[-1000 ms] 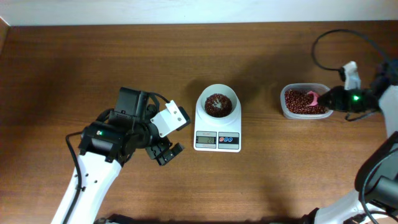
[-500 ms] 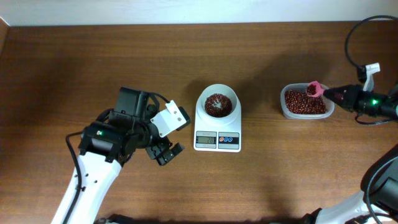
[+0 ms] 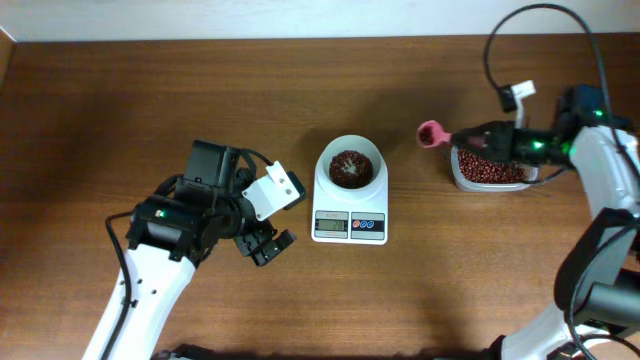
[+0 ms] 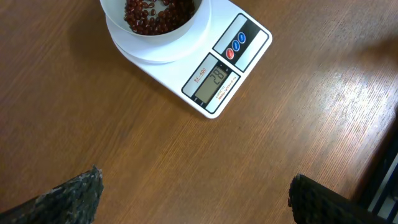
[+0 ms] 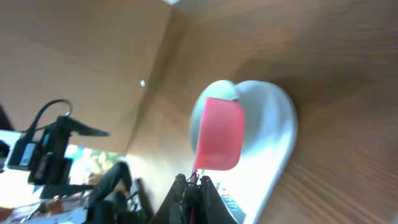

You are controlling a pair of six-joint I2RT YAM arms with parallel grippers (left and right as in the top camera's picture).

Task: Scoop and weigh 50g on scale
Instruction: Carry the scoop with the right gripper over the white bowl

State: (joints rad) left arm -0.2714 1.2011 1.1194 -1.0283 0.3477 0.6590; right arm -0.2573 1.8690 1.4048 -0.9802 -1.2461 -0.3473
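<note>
Wooden table [image 3: 100, 100]: one scale [image 3: 349, 208], one bean tub [image 3: 453, 168], one pink scoop [image 3: 431, 133].

Scale [image 4: 208, 70] bowl's far half beyond left-wrist view's top edge

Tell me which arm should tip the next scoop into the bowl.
Right. The right claw is shut on the scoop, between tub and scale; the left claw hangs open and empty.
</note>
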